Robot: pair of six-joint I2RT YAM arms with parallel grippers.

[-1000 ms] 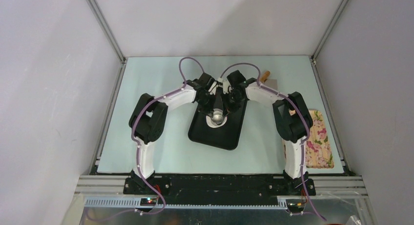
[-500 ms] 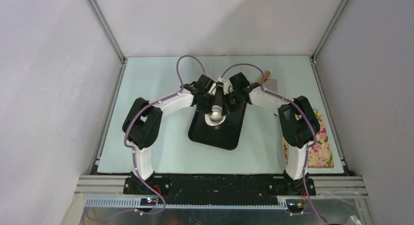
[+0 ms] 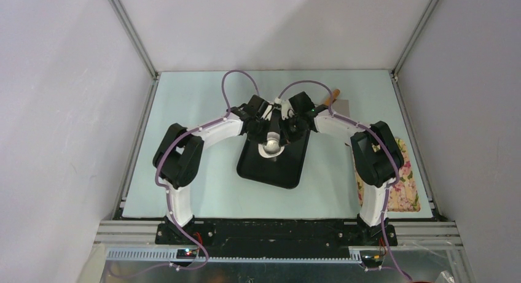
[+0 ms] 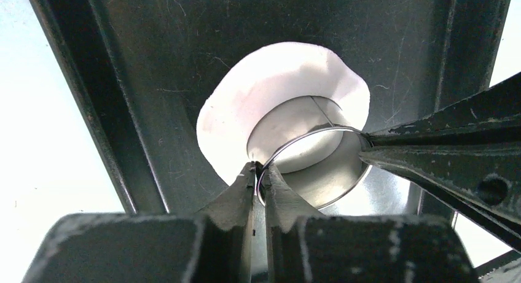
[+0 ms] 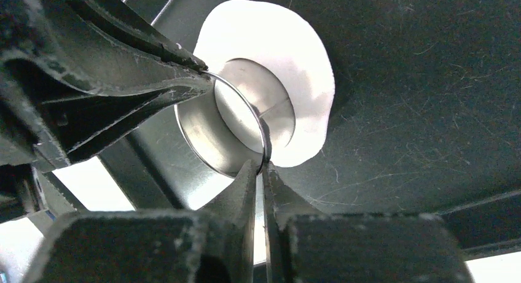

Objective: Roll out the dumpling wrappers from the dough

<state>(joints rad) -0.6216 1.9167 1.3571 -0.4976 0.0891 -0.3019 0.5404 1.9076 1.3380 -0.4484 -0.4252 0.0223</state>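
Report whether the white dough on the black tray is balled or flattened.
Flattened: the white dough lies as a thin sheet on the black tray, spreading past the round steel cup.

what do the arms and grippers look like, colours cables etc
Both the left arm and right arm have white curved links joined by bulky black joints, with a thin purple cable running along each. The left gripper and right gripper have dark, scuffed, tapering fingers.
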